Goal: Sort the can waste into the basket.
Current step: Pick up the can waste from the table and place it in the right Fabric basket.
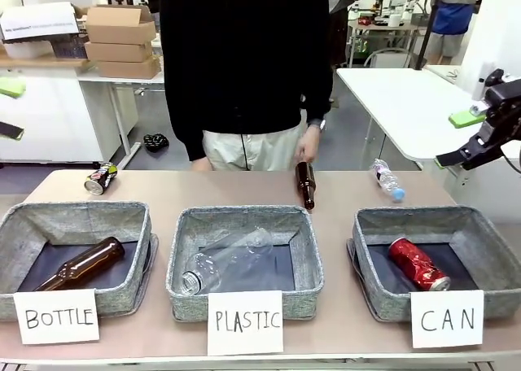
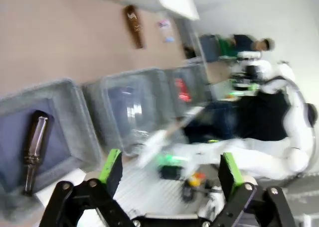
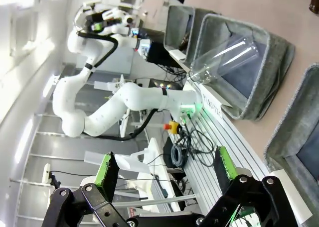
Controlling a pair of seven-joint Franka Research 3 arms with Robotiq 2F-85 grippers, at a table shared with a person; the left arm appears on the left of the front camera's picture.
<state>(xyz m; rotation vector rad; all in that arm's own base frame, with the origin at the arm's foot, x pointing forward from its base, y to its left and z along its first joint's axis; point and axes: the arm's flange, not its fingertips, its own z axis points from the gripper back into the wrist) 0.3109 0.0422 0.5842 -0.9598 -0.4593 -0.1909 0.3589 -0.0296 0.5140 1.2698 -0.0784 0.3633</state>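
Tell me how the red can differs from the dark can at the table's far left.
Colour: the red can is red with silver ends; the dark can carries mixed print. Place: the red can lies inside the CAN basket; the dark can lies on the bare table. Length: the red can looks longer, the dark can squat. Both lie on their sides.

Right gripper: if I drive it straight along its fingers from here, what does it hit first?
Probably the left arm's white link, which lies across the line ahead of the right gripper; black cables hang just below it. Depth is unclear, so which comes first is uncertain.
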